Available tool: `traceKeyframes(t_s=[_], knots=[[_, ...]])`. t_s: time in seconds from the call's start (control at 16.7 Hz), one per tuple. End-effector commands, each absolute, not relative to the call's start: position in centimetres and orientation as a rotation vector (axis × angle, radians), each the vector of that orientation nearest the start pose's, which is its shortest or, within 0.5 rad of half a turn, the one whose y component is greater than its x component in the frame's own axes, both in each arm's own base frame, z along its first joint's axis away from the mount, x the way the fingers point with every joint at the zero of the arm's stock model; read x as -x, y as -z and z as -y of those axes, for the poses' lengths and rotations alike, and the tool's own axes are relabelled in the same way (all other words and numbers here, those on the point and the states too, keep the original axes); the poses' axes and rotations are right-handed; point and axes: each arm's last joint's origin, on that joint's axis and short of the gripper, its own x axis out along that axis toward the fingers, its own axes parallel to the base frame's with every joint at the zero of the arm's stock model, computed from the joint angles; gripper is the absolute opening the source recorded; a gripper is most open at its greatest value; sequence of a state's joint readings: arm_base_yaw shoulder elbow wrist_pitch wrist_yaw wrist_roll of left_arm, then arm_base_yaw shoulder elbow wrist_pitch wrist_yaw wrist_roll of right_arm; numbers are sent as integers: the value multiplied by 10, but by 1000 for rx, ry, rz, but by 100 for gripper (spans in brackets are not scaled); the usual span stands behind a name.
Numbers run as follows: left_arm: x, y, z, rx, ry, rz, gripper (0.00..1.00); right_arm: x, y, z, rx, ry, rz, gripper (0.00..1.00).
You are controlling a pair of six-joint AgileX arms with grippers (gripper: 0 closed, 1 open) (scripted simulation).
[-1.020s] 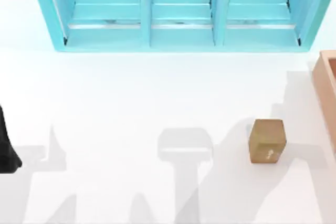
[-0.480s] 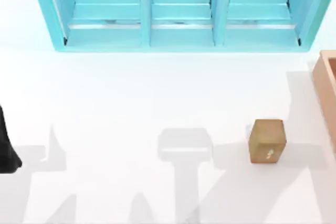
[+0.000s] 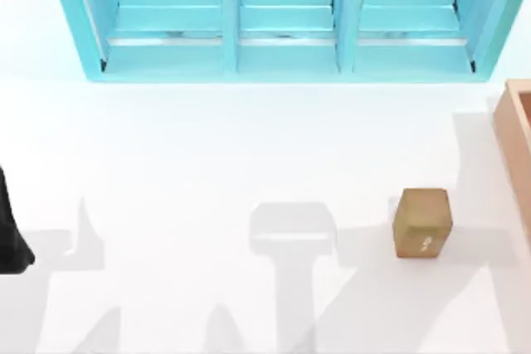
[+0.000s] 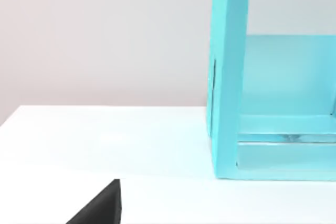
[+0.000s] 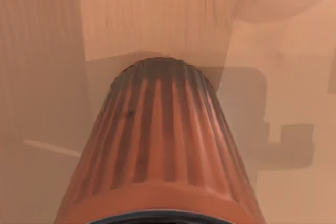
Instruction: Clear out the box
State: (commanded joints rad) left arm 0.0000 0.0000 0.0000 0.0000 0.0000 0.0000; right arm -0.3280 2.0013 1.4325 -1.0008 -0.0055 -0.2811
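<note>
The box (image 3: 516, 143) is light brown with thick walls and is cut off by the top view's right edge. In the right wrist view its brown inner floor (image 5: 47, 40) lies behind a ribbed orange-brown cylinder (image 5: 157, 145) that sits very close to the camera, with a dark rim at its near end. My left arm (image 3: 10, 234) is parked at the table's left edge. A dark part of my left gripper (image 4: 102, 205) pokes into the left wrist view above the white tabletop.
A big turquoise shelf unit (image 3: 282, 22) with three bays spans the back of the table; its end wall (image 4: 228, 77) stands close to the left wrist camera. A small tan carton (image 3: 422, 221) with a white mark stands on the table left of the box.
The grey arm shadow around the tan carton has slid to the right, towards the box. The carton, the box and the left arm have not moved.
</note>
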Motion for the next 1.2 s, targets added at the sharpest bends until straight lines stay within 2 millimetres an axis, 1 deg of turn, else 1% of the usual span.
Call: traceKeyframes(t_s=[0.3,0.36,0.9,1.02,1.08,1.2], knots=[[-106,-160,1,0,0,0,100,-356,-159,118,-36,27,-1567,2],[-106,-160,1,0,0,0,100,-356,-159,118,-36,27,-1567,0],[-106,-160,1,0,0,0,100,-356,-161,117,-37,30,-1565,0],[-106,-160,1,0,0,0,100,-359,-175,111,-31,45,-1542,0],[-106,-160,1,0,0,0,100,-361,-187,105,-21,48,-1527,0],[-106,-160,1,0,0,0,100,-365,-220,91,10,49,-1493,0]])
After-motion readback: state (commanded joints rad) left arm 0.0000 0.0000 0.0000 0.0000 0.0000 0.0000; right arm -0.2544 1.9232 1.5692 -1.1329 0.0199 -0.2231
